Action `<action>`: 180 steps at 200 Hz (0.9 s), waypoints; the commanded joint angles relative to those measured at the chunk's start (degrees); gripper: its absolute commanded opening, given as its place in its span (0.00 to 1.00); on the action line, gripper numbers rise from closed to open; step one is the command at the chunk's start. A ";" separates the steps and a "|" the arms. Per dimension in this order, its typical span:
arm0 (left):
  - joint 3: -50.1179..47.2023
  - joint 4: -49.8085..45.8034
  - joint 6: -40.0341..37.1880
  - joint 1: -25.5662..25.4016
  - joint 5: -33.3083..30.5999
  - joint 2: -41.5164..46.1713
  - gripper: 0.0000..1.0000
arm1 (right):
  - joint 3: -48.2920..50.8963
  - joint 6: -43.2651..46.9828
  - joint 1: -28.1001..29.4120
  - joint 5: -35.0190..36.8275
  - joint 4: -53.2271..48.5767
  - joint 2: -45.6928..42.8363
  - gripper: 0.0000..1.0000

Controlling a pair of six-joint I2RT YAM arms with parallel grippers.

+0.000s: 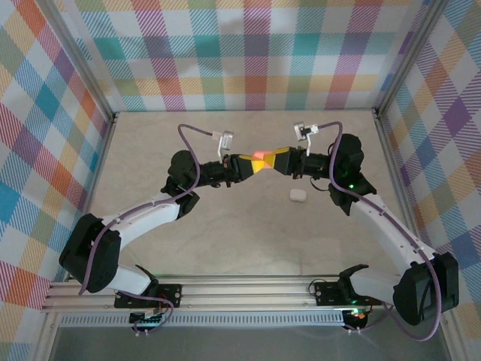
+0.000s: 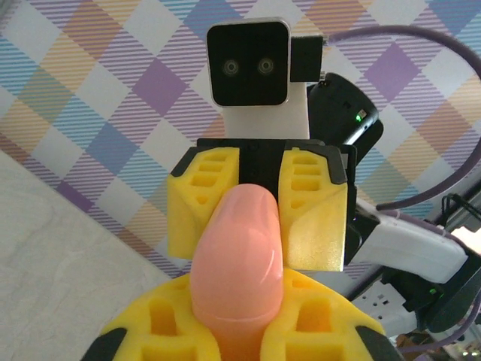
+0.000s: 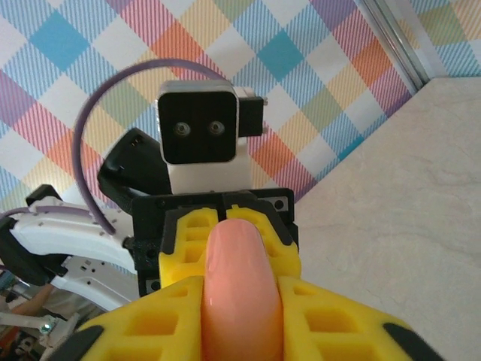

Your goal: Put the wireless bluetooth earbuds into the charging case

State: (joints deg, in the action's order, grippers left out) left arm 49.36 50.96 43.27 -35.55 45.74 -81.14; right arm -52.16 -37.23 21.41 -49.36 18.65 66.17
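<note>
Pink case point(image 2: 239, 263) ends hidden between both pairs of jaws, white case point(image 1: 297, 195) too small to make out detail

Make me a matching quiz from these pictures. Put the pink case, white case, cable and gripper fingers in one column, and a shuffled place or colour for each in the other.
Column one:
1. pink case
2. white case
3. cable
4. fingers

Column two:
A. purple
B. lying on the table
C. yellow
D. held between the left gripper and right gripper

Pairs: 1-D, 2-B, 3-A, 4-C
</note>
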 commanded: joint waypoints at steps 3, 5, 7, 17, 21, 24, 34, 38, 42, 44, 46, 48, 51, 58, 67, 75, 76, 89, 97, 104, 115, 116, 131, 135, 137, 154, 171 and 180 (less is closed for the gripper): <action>1.43 -10.59 -10.06 -1.01 -1.75 4.58 0.00 | -4.41 6.84 0.21 6.13 -10.29 -2.01 0.29; 1.41 -11.60 -10.86 -1.08 -2.07 5.01 0.00 | -4.67 7.31 0.21 6.45 -11.07 -1.97 0.29; 1.47 -12.58 -11.65 -1.16 -2.32 5.38 0.00 | -4.94 7.60 0.21 6.75 -11.82 -1.93 0.29; 1.50 -16.36 -15.74 -1.57 -3.30 7.31 0.00 | -5.86 9.25 0.21 8.13 -14.72 -1.56 0.29; 1.52 -17.43 -17.18 -1.77 -3.53 8.06 0.00 | -6.29 9.68 0.21 8.49 -15.78 -1.26 0.29; 1.50 -18.19 -18.17 -1.92 -3.71 8.55 0.00 | -6.59 9.98 0.21 8.77 -16.52 -1.04 0.29; 1.69 -20.52 -21.25 -2.30 -3.83 10.04 0.00 | -7.68 10.64 0.21 9.26 -18.60 0.08 0.30; 1.72 -21.44 -22.41 -2.44 -3.81 10.61 0.00 | -8.04 10.64 0.20 9.29 -19.04 0.56 0.30; 1.78 -22.40 -23.36 -2.55 -3.86 11.20 0.00 | -8.42 10.53 0.21 9.35 -19.32 1.05 0.31; 1.79 -22.92 -24.03 -2.54 -3.84 11.50 0.00 | -8.58 10.43 0.21 9.37 -19.44 1.30 0.31; 1.79 -23.45 -24.55 -2.65 -3.86 11.72 0.00 | -8.75 10.43 0.21 9.37 -19.62 1.56 0.32; 1.85 -24.02 -25.01 -2.67 -3.93 12.00 0.00 | -8.86 10.30 0.17 9.33 -19.71 1.80 0.32; 1.93 -24.89 -25.86 -2.75 -3.98 12.44 0.00 | -9.10 10.16 0.23 9.25 -19.71 2.18 0.32; 2.06 -26.92 -27.48 -2.77 -4.16 13.32 0.00 | -9.46 9.68 0.20 9.05 -19.55 2.89 0.33; 2.19 -28.88 -29.43 -2.77 -4.16 14.36 0.00 | -9.98 9.00 0.21 8.75 -19.32 3.83 0.34; 2.01 -30.23 -31.10 -2.77 -4.25 15.26 0.00 | -10.52 8.60 0.21 8.42 -19.29 4.58 0.34; 1.99 -30.31 -31.34 -2.77 -4.29 15.37 0.00 | -10.60 8.55 0.21 8.41 -19.24 4.71 0.34; 1.01 -30.91 -33.77 -2.76 -4.79 16.88 0.00 | -11.52 8.17 0.26 7.44 -19.33 5.81 0.36; 0.25 -30.92 -35.00 -2.77 -5.48 17.84 0.00 | -12.03 7.85 0.19 6.91 -19.37 6.34 0.36; -0.41 -31.13 -36.19 -2.76 -6.22 18.56 0.00 | -12.38 7.62 0.21 6.31 -19.36 6.66 0.37; -1.21 -31.84 -37.91 -2.77 -7.45 19.45 0.00 | -12.82 7.57 0.21 5.58 -19.79 6.94 0.38; -1.25 -31.95 -38.08 -2.77 -7.57 19.53 0.00 | -12.85 7.59 0.21 5.54 -19.84 6.95 0.38; -1.38 -34.73 -40.21 -2.77 -9.28 20.15 0.00 | -13.35 8.93 0.21 5.78 -21.74 6.70 0.40; -1.26 -35.76 -40.67 -2.77 -10.01 20.23 0.00 | -13.55 9.93 0.17 6.33 -22.84 6.46 0.41; -1.26 -36.28 -40.95 -2.77 -10.44 20.28 0.00 | -13.64 10.48 0.14 6.66 -23.33 6.37 0.41; -0.91 -40.79 -42.30 -2.73 -15.11 20.97 0.00 | -14.77 15.24 -0.23 12.19 -29.38 5.64 0.47; -2.14 -42.43 -43.26 -2.77 -18.11 21.97 0.00 | -17.59 18.26 -1.37 20.55 -37.97 7.34 0.57; -3.27 -42.35 -43.28 -2.77 -19.11 22.58 0.00 | -19.62 19.59 -2.45 24.14 -42.56 9.57 0.59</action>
State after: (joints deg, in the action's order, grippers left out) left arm 48.47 12.93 3.55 -37.87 32.45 -60.95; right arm -66.70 -24.64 21.10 -36.56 -10.26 73.49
